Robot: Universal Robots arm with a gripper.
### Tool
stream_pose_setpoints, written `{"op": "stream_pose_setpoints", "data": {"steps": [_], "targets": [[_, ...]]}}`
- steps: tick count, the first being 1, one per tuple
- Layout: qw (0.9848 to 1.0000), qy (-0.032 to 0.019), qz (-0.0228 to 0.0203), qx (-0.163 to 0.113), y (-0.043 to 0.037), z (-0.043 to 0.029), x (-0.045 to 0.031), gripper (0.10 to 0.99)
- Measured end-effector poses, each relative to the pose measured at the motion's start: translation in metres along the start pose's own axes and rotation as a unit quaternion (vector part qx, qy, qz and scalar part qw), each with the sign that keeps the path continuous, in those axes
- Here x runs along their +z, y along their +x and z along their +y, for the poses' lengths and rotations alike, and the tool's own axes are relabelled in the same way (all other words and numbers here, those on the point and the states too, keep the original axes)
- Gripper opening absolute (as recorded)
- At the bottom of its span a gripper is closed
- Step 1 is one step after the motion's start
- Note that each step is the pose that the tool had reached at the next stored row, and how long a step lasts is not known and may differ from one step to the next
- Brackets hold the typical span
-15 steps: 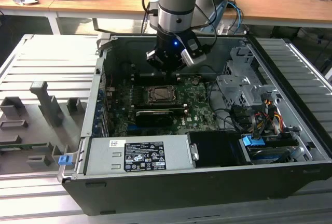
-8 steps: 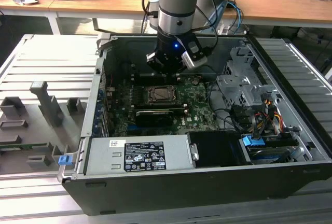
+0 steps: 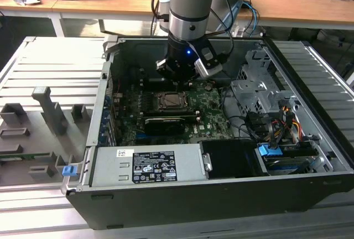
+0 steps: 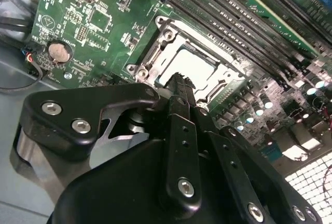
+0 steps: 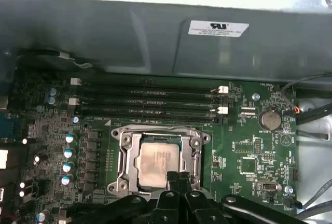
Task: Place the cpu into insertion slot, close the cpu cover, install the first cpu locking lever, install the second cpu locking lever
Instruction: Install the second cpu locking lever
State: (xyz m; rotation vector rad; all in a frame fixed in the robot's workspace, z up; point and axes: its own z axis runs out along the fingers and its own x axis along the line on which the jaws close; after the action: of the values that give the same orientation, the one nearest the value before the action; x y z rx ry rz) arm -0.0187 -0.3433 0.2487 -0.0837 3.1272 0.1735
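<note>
The cpu (image 5: 157, 163) lies flat in the insertion slot (image 5: 122, 140) on the green motherboard, its pale face showing through the opening of the cpu cover (image 5: 130, 166). The silver cover frame lies down over the chip. In the second wrist view the cpu (image 4: 196, 68) and cover (image 4: 228, 77) sit just beyond the black fingertips (image 4: 179, 83). My gripper (image 5: 179, 178) hovers at the socket's edge, fingers shut together with nothing between them. In the exterior view the gripper (image 3: 182, 74) hangs inside the open case just behind the socket (image 3: 170, 101).
Memory slots (image 5: 150, 102) run along the socket's far side under the grey case wall (image 5: 155, 32). A coin battery (image 5: 270, 119) sits on the board. The power supply (image 3: 146, 167), drive cage (image 3: 257, 92) and cables (image 3: 276, 124) crowd the case. A grey fixture tray (image 3: 44, 117) lies outside.
</note>
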Motion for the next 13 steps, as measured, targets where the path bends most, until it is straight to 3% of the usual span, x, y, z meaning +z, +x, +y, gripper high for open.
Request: {"op": "stream_pose_setpoints", "data": {"steps": [1,3,13], "targets": [[1.0000,-0.0001,0.0009,0.000,0.0001,-0.0015,-0.0001,0.106],[0.9999,-0.0007,0.0123,0.001,-0.0004,-0.0053,-0.0004,0.106],[0.9999,-0.0032,0.0142,-0.003,0.0005,-0.0196,0.0010,0.106]]}}
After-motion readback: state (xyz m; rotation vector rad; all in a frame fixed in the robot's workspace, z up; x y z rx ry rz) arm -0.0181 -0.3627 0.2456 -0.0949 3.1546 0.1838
